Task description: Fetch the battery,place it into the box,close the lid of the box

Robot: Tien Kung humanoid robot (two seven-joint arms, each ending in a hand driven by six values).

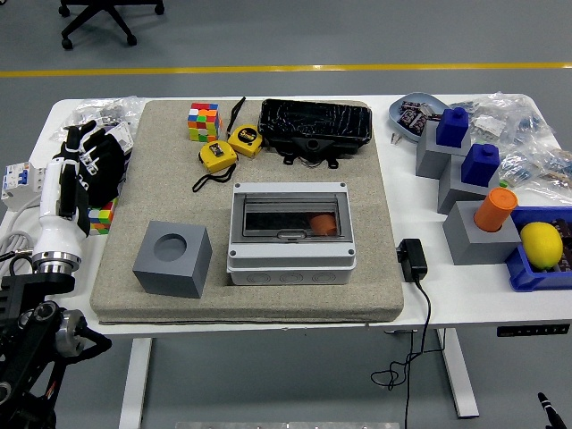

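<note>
A matt, rough felt-like grey mat [268, 295] is covering the smooth white table [465, 290], carrying a smooth grey plastic box [290, 259] with a glossy see-through lid [290, 217], while behind the box a glossy black case [315, 121] is reflecting light.
</note>
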